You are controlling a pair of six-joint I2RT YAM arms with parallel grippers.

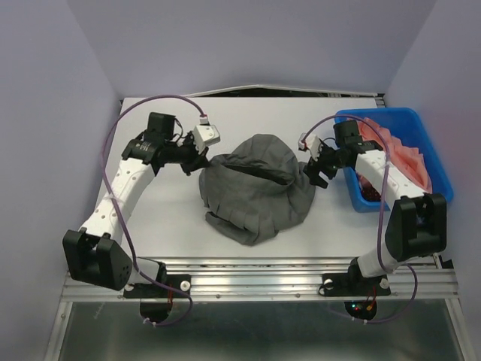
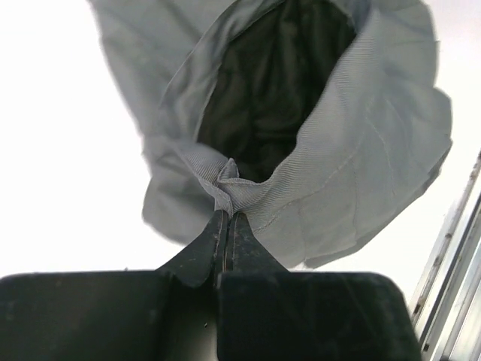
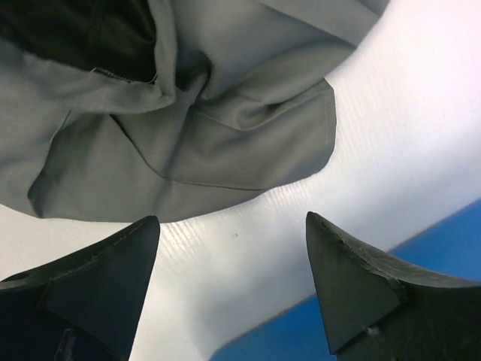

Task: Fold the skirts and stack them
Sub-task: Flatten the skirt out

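White tabletop (image 1: 161,226) lies bare along its near edge, an open strip in front of the grey skirt (image 1: 255,197), which sits crumpled in a heap mid-table, its hem falling short of the front rail. At the skirt's left edge the left gripper (image 2: 228,216) is pinched tight on a fold of the waistband rim, the dark lining gaping beyond it. Just off the skirt's right edge the right gripper (image 3: 233,226) hangs spread wide, holding nothing, above bare table. Right of the skirt stands a blue bin (image 1: 376,114) with a red garment (image 1: 407,154) inside. Behind the skirt, open table runs to the far edge.
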